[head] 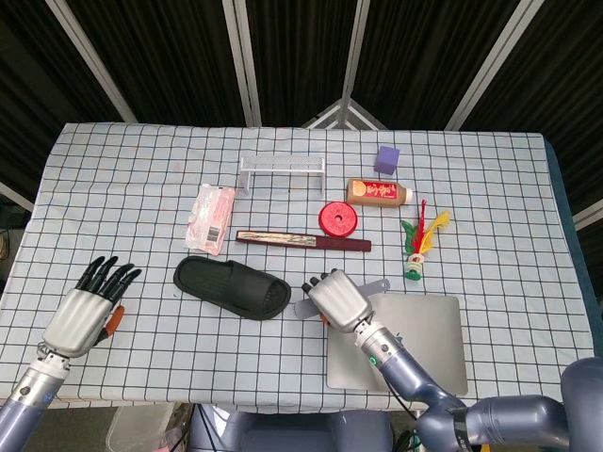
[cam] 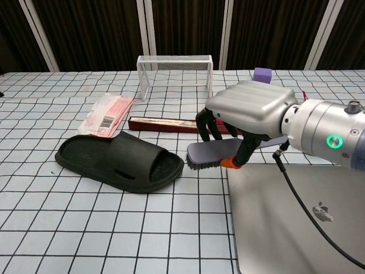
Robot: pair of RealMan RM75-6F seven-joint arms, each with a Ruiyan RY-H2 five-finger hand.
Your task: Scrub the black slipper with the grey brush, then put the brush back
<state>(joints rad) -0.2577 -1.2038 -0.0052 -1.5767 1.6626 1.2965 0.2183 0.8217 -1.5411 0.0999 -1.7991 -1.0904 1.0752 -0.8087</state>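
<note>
**A:** So where's your right hand (cam: 242,117) at?

**B:** Your right hand has its fingers curled around the grey brush (cam: 210,154), gripping it by the head. Bristles point down, and the brush head sits just beside the toe end of the black slipper (cam: 118,161). Can't tell from either view if the bristles actually touch it or the table (head: 113,169).

**A:** And the left?

**B:** Your left hand (head: 87,309) is down near the front left edge of the table, fingers spread apart, holding nothing. It's well apart from the slipper.

**A:** What's around the slipper?

**B:** Slipper lies flat on the checked cloth, sole down. Behind it there's a pink packet (head: 211,217) and a long dark red box (head: 302,242). A grey laptop (head: 415,344) lies closed just to the right of your right hand. Further back you've got a red disc (head: 338,219), a brown bottle (head: 378,192) on its side, a purple cube (head: 386,159), a small white wire rack (head: 282,169) and a feathered shuttlecock (head: 416,247).
</note>
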